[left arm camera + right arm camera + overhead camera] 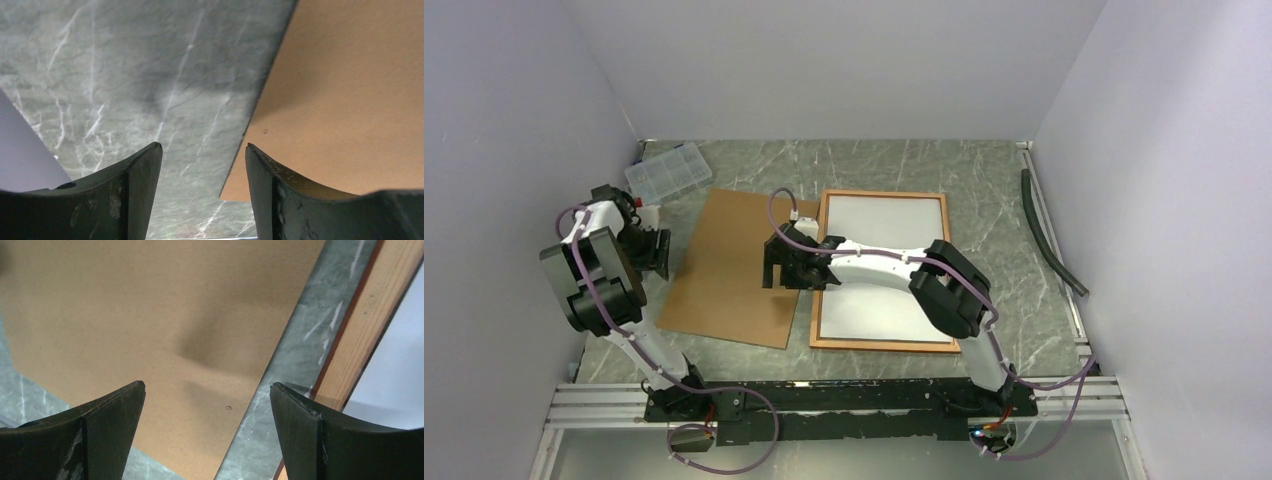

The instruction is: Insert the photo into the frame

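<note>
At desk (1004,200) centre, frame (883,195) lies back-up. White sheet inside is prob. the photo (886,225) face-down, can't confirm. Backing board (734,265) lies just left, narrow gap btwn. Right fingers (115,410) spread wide over that gap, holding nothing. Left fingers (135,170) parted astride board's left edge, likely to lift it. Bare desk beyond that edge.

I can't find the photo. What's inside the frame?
A plain white surface fills the frame; no picture shows on it. The right arm hides a band across its middle.
</note>
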Available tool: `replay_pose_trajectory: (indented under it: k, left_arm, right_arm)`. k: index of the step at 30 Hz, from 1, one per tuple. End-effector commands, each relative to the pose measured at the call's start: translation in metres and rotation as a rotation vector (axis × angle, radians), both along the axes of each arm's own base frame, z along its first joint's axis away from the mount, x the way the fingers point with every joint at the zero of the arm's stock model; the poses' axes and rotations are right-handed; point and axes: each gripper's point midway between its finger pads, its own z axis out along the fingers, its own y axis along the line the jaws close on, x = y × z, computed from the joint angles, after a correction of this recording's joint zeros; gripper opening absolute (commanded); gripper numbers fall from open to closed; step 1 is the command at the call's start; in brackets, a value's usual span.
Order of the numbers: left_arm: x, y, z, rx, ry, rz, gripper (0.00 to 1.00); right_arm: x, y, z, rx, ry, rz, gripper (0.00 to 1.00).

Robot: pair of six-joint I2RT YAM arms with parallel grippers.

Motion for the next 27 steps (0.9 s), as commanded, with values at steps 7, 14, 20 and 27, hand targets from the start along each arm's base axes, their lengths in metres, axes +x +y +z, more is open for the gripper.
replay_pose_trajectory:
  k: [7, 14, 20, 27]
  left_arm:
    - [0.019, -0.028, -0.017, 0.023, 0.013, -0.03, 0.63]
    - [0.023, -0.042, -0.03, 0.023, 0.042, -0.051, 0.57]
    - [0.022, -0.057, -0.04, -0.023, 0.073, -0.078, 0.5]
    - [0.014, -0.076, -0.055, -0.123, 0.134, -0.11, 0.39]
  right_arm:
    - [0.022, -0.016, -0.004, -0.011, -0.018, -0.14, 1.0]
    - [0.036, -0.014, -0.019, -0.042, -0.024, -0.176, 1.0]
    - [0.04, 0.012, -0.02, 0.046, 0.015, -0.162, 1.0]
    - [0.045, 0.042, 0.029, 0.289, 0.028, -0.133, 1.0]
